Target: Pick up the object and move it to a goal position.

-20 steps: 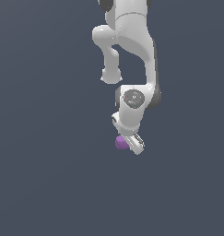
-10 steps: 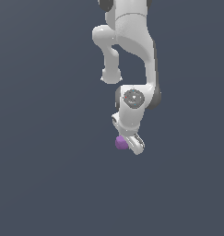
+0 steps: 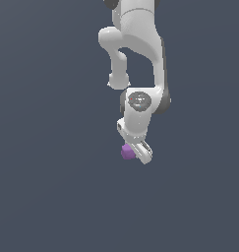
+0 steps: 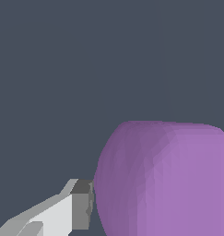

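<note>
The object (image 3: 126, 151) is a small matte purple lump at the tip of the white arm, on the exterior view's left side of the gripper (image 3: 134, 153). It fills much of the wrist view as a rounded purple block (image 4: 164, 179). One grey-padded finger (image 4: 82, 205) presses against its side there. The other finger is out of that frame, behind the lump. The gripper looks shut on the object.
Only a uniform dark grey-blue ground shows around the arm in both views. The white arm links (image 3: 138, 59) rise above the gripper to the upper edge of the exterior view.
</note>
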{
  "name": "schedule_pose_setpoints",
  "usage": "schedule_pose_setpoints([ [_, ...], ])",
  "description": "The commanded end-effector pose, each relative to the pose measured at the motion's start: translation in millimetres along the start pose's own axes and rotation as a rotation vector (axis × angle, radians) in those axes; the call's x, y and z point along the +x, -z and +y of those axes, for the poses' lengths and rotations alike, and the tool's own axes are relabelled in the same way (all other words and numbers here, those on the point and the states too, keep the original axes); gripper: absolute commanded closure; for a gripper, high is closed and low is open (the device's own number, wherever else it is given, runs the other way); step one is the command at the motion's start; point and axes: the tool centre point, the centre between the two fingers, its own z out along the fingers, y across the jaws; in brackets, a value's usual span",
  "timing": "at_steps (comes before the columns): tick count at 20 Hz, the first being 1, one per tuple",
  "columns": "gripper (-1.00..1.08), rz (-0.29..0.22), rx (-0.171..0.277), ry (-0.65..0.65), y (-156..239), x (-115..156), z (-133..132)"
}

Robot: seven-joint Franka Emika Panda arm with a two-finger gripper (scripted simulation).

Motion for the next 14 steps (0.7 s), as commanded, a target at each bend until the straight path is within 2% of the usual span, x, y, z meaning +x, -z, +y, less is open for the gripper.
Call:
schedule_pose_setpoints([
  [1,1.08,0.005,0.015,0.013,10.7,8.0,1.7],
  [14,1.08,0.045,0.143,0.144,103.8,74.9,19.0],
])
